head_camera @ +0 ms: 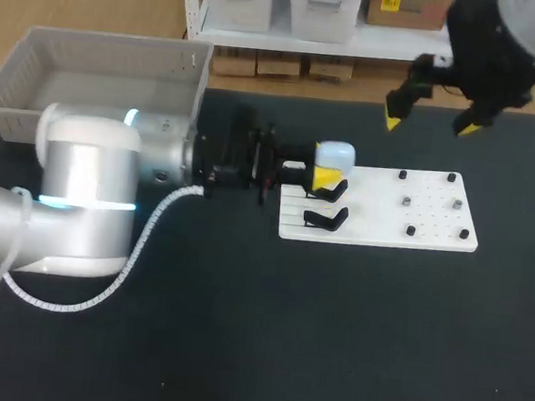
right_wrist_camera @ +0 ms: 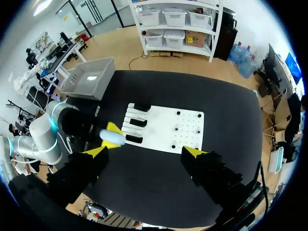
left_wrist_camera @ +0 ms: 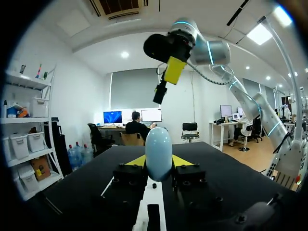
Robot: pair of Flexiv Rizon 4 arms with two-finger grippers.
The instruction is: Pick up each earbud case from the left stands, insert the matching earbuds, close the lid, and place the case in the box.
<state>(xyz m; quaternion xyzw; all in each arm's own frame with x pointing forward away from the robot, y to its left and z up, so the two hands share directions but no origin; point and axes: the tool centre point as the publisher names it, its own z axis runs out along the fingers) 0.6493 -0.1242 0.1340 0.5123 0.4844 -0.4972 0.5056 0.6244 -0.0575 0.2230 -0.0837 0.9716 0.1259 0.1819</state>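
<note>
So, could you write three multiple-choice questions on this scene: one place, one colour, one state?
1. Where is the case? A in the basket; B between the left gripper's fingers; C on the table.
2. What colour is the case? A red; B light blue; C black.
3. How is the right gripper? A open and empty; B shut on the case; C shut on a stand.
Answers: 1 B, yellow fingertips touch it from both sides; 2 B, its shell is pale blue; 3 A, its fingers stand wide apart.

Robotics lab: a silver robot arm and a second arm hang over a black table holding a white pegged board and a grey basket.
</note>
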